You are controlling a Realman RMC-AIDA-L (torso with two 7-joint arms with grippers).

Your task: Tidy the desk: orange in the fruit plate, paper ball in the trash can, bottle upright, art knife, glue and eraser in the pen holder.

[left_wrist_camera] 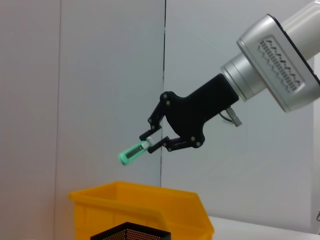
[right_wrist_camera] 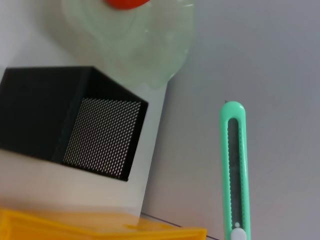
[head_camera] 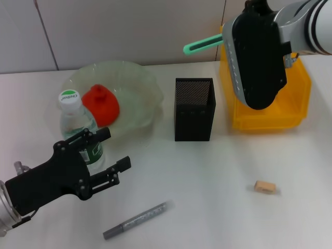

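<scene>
Holding: right pincer (left_wrist_camera: 156, 141) shut on light, stiff, slim art knife (head_camera: 203, 43) by its end; left pincer (head_camera: 111, 155) open, empty

Green art knife (head_camera: 203, 43), black mesh pen holder (head_camera: 194, 109)

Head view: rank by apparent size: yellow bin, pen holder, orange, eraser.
1. Yellow bin, largest even though the right claw's arm hides part of it.
2. Pen holder.
3. Orange.
4. Eraser, by far the smallest, though it lies nearer the camera than the rest.
</scene>
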